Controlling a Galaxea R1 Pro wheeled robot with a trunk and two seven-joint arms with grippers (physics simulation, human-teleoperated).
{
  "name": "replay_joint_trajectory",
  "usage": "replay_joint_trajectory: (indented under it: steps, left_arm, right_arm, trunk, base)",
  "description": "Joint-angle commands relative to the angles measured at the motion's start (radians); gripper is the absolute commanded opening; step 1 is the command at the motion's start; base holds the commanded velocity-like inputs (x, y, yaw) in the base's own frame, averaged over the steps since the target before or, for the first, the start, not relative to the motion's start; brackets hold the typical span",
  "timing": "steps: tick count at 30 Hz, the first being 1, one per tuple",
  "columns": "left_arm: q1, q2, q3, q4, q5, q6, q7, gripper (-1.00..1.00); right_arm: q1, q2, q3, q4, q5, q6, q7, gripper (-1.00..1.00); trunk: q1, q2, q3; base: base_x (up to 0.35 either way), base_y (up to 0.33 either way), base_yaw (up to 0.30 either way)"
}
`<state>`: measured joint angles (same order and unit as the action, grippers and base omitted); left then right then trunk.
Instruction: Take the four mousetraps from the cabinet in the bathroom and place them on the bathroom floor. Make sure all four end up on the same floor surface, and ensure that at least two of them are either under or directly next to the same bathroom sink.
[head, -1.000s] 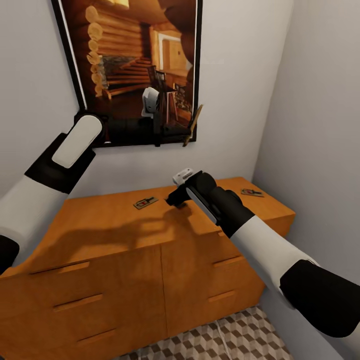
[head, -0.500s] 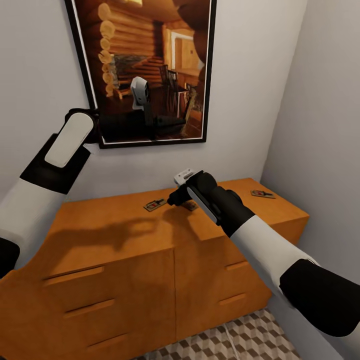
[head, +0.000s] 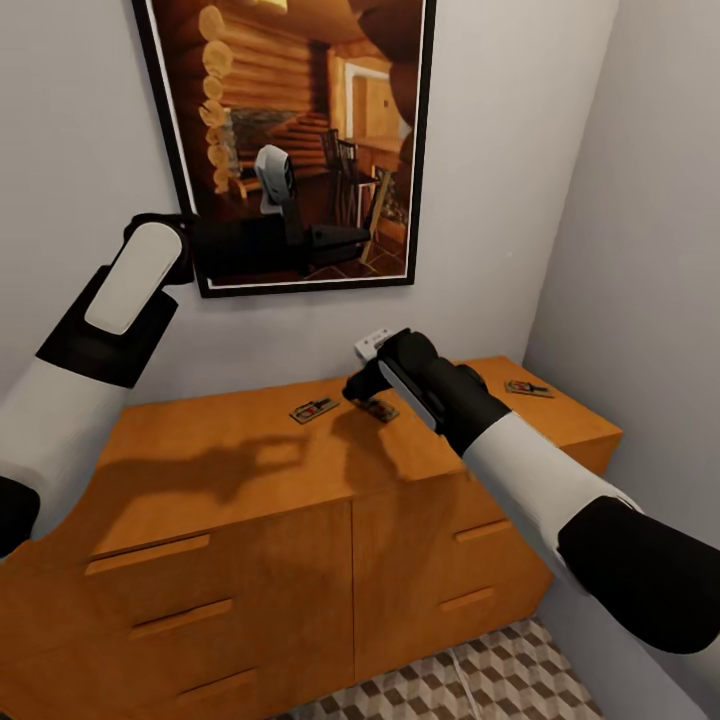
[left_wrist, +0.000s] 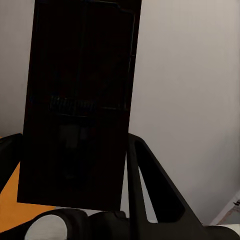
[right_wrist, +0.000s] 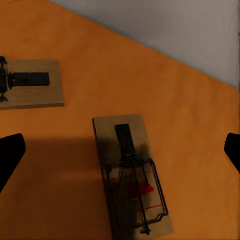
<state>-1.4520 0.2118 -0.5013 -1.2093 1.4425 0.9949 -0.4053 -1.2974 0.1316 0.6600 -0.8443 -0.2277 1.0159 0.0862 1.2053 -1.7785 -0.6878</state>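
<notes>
The orange-brown cabinet (head: 230, 470) bears three mousetraps on its top. One mousetrap (head: 314, 409) lies left of centre, another mousetrap (head: 527, 388) near the right end. The middle mousetrap (head: 381, 411) (right_wrist: 131, 180) lies flat just under my right gripper (head: 362, 392) (right_wrist: 121, 150), which is open, its fingertips (right_wrist: 10, 155) spread wide to either side above the trap. The left-of-centre mousetrap (right_wrist: 30, 82) lies beside it. My left gripper (head: 365, 232) is raised in front of the wall picture, shut on a dark mousetrap (left_wrist: 80, 105) (head: 381, 205).
A framed picture (head: 300, 120) of a log-cabin interior hangs on the wall behind the cabinet. A grey side wall (head: 650, 250) closes in on the right. The cabinet front has several drawers with bar pulls (head: 147, 553). Cube-patterned floor tiles (head: 470, 680) lie below.
The head camera has turned, shifting the picture to the right. My right gripper has edged forward and right over the middle mousetrap. The left arm stays raised with its trap.
</notes>
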Motion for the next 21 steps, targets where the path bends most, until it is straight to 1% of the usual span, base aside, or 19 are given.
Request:
replay_joint_trajectory:
  steps: [1,2,3,4,5,8,10,15,21]
  left_arm:
    - [0.000,0.000,-0.002,0.001,-0.008,-0.001,-0.010,-1.00]
    - [0.000,0.000,-0.002,0.001,-0.008,-0.001,-0.010,-1.00]
    - [0.000,0.000,-0.002,0.001,-0.008,-0.001,-0.010,-1.00]
    - [0.000,0.000,-0.002,0.001,-0.008,-0.001,-0.010,-1.00]
    - [0.001,0.000,-0.002,0.001,-0.008,-0.001,-0.010,-1.00]
    - [0.001,-0.001,-0.003,0.001,-0.008,-0.003,-0.010,-1.00]
    - [0.001,-0.006,-0.003,0.001,-0.008,-0.003,-0.010,-1.00]
    - [0.001,-0.021,-0.003,0.002,-0.008,-0.004,-0.010,-1.00]
    - [0.004,-0.023,-0.003,0.002,-0.008,-0.004,-0.011,-1.00]
  right_arm:
    - [-0.007,0.000,0.001,0.005,0.003,0.003,0.010,1.00]
    - [-0.013,0.000,0.002,0.011,0.003,0.003,0.016,1.00]
    - [-0.095,-0.001,0.002,0.318,0.003,0.003,0.047,1.00]
    - [-0.097,-0.002,0.003,0.330,0.004,0.003,0.084,1.00]
    - [-0.098,-0.003,0.004,0.335,0.005,0.003,0.105,1.00]
    - [-0.107,-0.006,0.008,0.352,0.010,0.004,0.225,1.00]
    - [-0.110,-0.006,0.010,0.366,0.011,0.004,0.256,1.00]
    - [-0.113,-0.001,0.011,0.435,0.013,0.002,0.288,1.00]
    - [-0.112,0.001,0.013,0.448,0.013,0.001,0.292,1.00]
  trunk:
    - [0.000,-0.001,-0.001]
    - [0.000,-0.001,-0.001]
    - [0.000,-0.001,-0.001]
    - [0.000,-0.001,-0.001]
    - [0.000,-0.001,-0.001]
    - [0.000,-0.001,-0.001]
    - [0.000,-0.001,-0.001]
    - [0.000,-0.001,-0.001]
    - [0.000,-0.001,-0.001]
  base:
    - [0.000,0.000,0.000]
    - [0.000,0.000,0.000]
    - [0.000,0.000,0.000]
    - [0.000,0.000,0.000]
    - [0.000,0.000,0.000]
    - [0.000,0.000,0.000]
    - [0.000,0.000,0.000]
    - [0.000,0.000,0.000]
    - [0.000,0.000,0.000]
